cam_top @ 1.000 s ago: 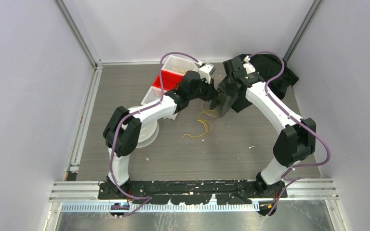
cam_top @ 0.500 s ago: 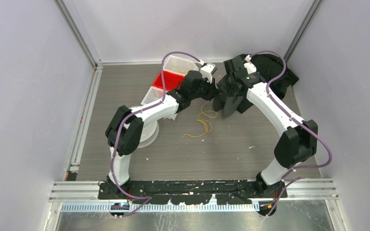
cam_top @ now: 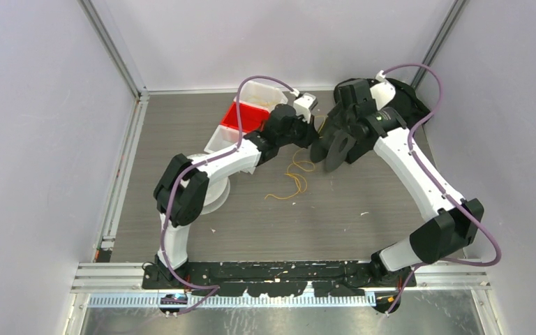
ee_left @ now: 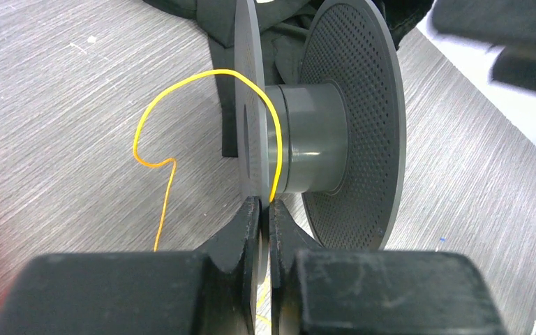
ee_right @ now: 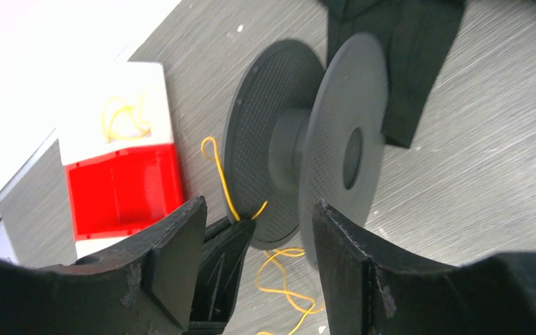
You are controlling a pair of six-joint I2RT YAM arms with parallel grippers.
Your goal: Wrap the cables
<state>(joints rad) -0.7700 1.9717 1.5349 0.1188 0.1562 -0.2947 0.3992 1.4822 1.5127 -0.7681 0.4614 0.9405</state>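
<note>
At the far end of the table (cam_top: 363, 192), pinching the yellow cable (ee_left: 251, 80) beside the dark spool (ee_left: 314, 136) with the closed left gripper (ee_left: 265, 206); spreading the right gripper (ee_right: 258, 206) open, off the spool, unlike a second ago.

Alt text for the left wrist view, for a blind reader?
The shut left gripper pinches a thin yellow cable just below a dark grey spool standing on edge on the table. The cable runs up across the spool's middle, then loops left.
</note>
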